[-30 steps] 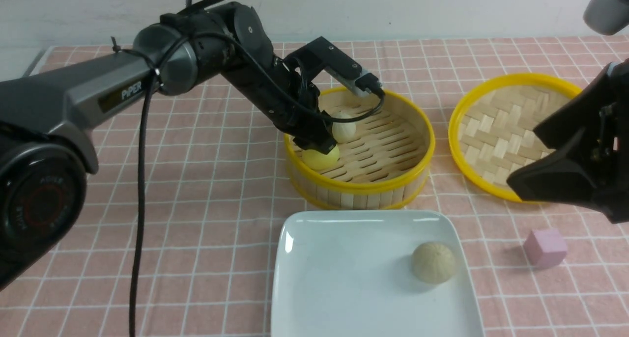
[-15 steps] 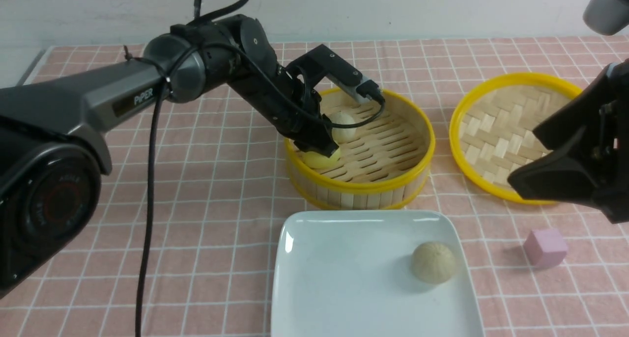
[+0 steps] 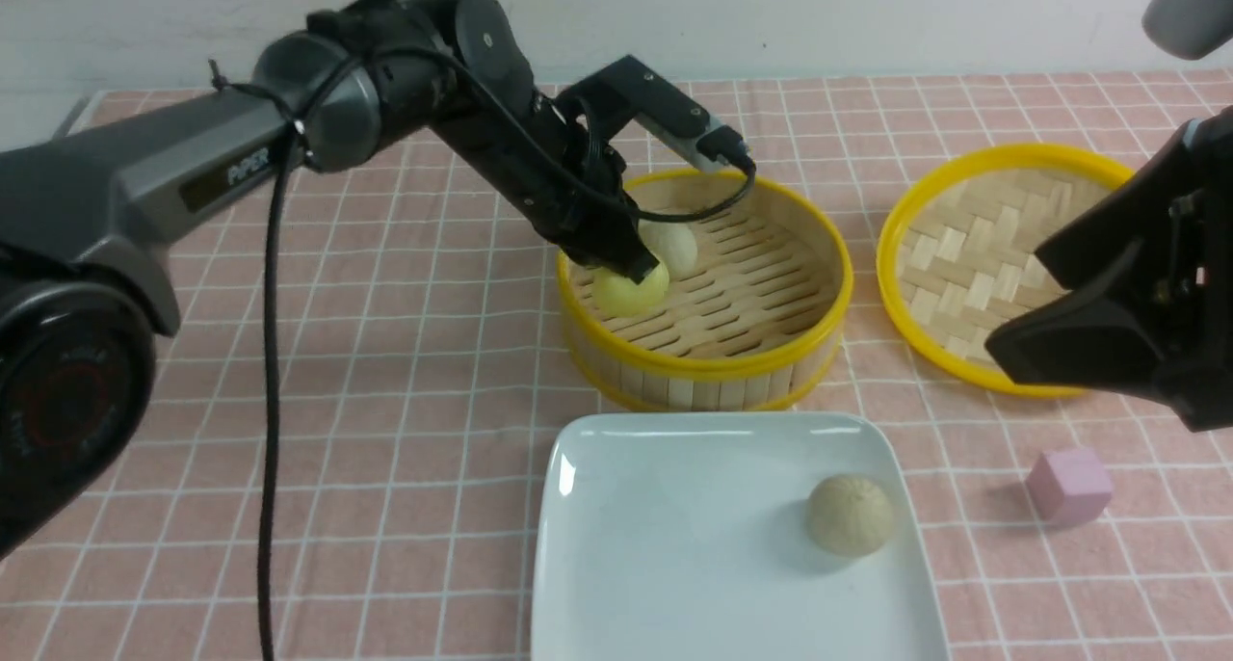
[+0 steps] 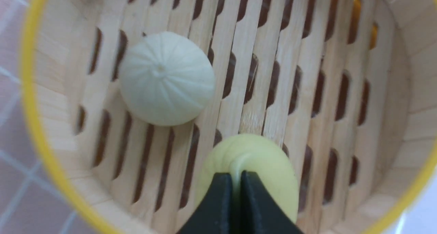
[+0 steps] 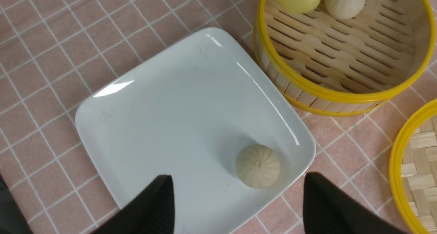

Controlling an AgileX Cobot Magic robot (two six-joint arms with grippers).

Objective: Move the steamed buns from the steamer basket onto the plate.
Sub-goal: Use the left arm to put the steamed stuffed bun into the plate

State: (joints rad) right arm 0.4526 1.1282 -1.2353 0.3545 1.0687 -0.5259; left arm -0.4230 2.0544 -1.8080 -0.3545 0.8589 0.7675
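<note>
Left end effector [image 4: 235, 183], reaching down into the steamer basket [image 3: 708, 362], black jaws pinched together on a raised fold at the top of the yellow bun [image 4: 273, 169]. Yellow bun low inside the basket, close to the wall on the robot's left; unclear whether touching the slatted floor. Pale pleated bun [image 4: 166, 77] just beside it, resting on the slats, untouched.

Right end effector [image 5: 236, 175] hanging above the near right corner of the plate [image 3: 674, 545], jaws spread wide, gripping nothing. Tan bun [image 3: 850, 515] already on the white plate, near its right rim.

Plate directly in front of the basket, nearly touching it. Shallow woven lid [image 3: 973, 247] to the basket's right, lying open side up. Pink cube [image 3: 1067, 486] to the right of the plate. Everything on a tabletop [image 3: 385, 401] covered in pink checked cloth.
</note>
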